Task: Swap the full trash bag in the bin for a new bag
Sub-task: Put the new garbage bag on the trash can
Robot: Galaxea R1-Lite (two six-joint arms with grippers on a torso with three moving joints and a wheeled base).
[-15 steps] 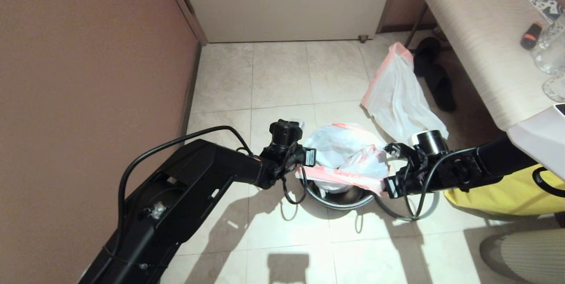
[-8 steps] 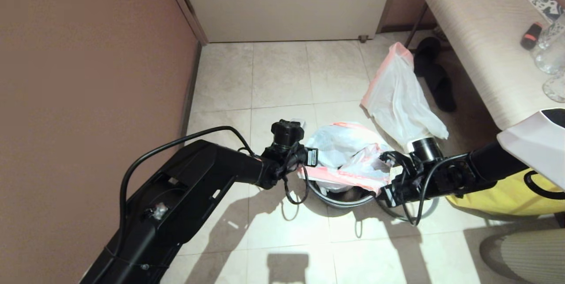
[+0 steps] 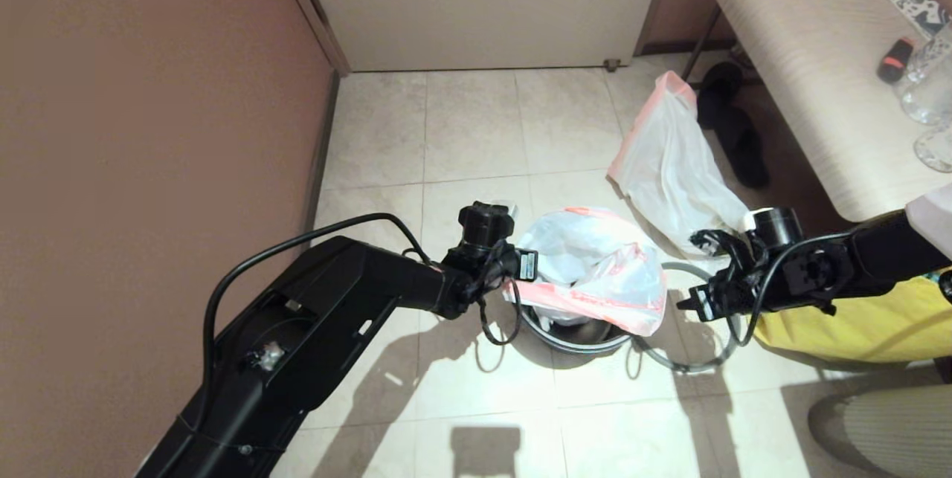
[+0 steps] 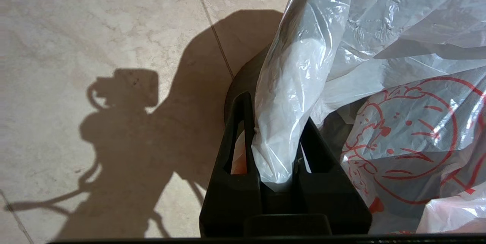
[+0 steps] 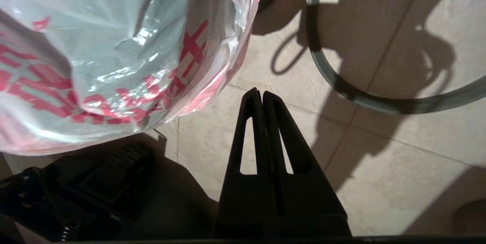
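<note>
The new bag [image 3: 595,262], thin white plastic with red characters [image 5: 95,65], sits in the mouth of the black bin [image 3: 573,333] and drapes over its right side. My left gripper [image 3: 513,279] is at the bin's left edge, shut on a bunched fold of this bag [image 4: 275,115]. My right gripper [image 3: 688,303] hangs right of the bin above the floor, shut and empty [image 5: 262,94]. The bin's grey hoop [image 3: 695,366] lies on the tiles below it [image 5: 341,88]. The full trash bag [image 3: 673,166], white with a pink-red rim, lies on the floor beyond.
A yellow bag [image 3: 855,322] sits on the floor under my right arm. A beige bench [image 3: 803,76] with glassware stands at the right, black slippers [image 3: 736,136] beneath it. A brown wall [image 3: 149,128] runs along the left, and a door [image 3: 483,2] closes the back.
My right gripper has moved right, away from the new bag's edge at the bin. That edge now hangs over the bin's right side. The left gripper has kept its hold.
</note>
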